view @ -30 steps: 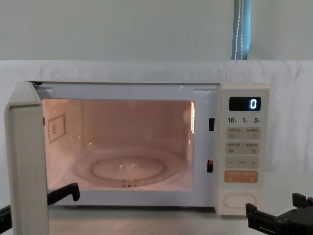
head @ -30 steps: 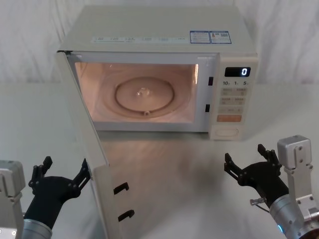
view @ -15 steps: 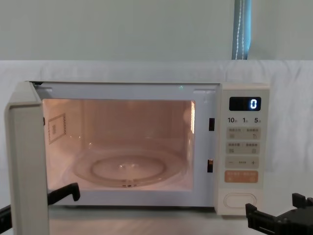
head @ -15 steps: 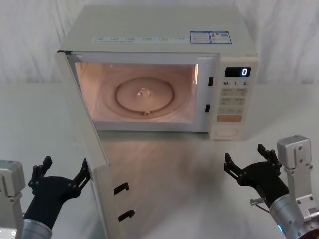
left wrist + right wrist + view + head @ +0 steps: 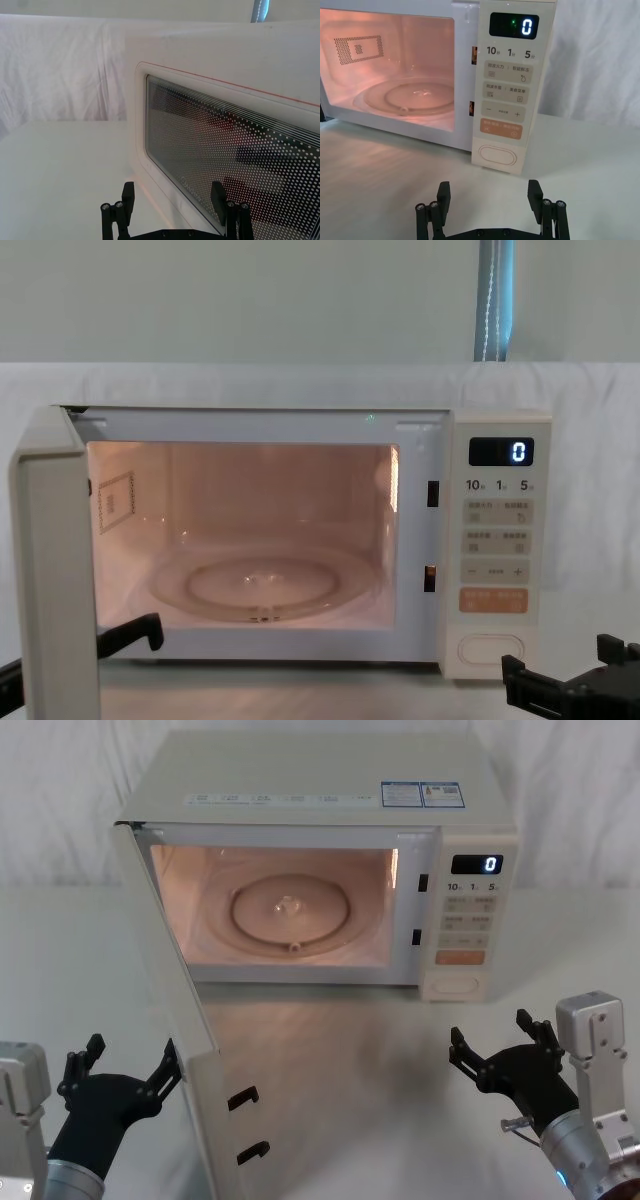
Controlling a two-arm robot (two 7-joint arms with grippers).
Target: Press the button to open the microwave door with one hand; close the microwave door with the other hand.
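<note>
The microwave door (image 5: 178, 1015) stands wide open, swung out toward me on the left, with its latch hooks on the free edge. Its dotted dark window (image 5: 235, 165) shows in the left wrist view. My left gripper (image 5: 133, 1053) is open, low on the table just outside the door's outer face (image 5: 173, 194); I cannot tell whether a finger touches it. The button (image 5: 456, 986), a wide cream oblong, sits at the foot of the control panel (image 5: 498, 155). My right gripper (image 5: 491, 1032) is open and low on the table, in front of the button and well apart from it (image 5: 489, 192).
The lit cavity holds a glass turntable (image 5: 290, 910). The control panel (image 5: 470, 915) shows 0 on its display, with an orange key (image 5: 501, 128) just above the button. White cloth hangs behind the microwave.
</note>
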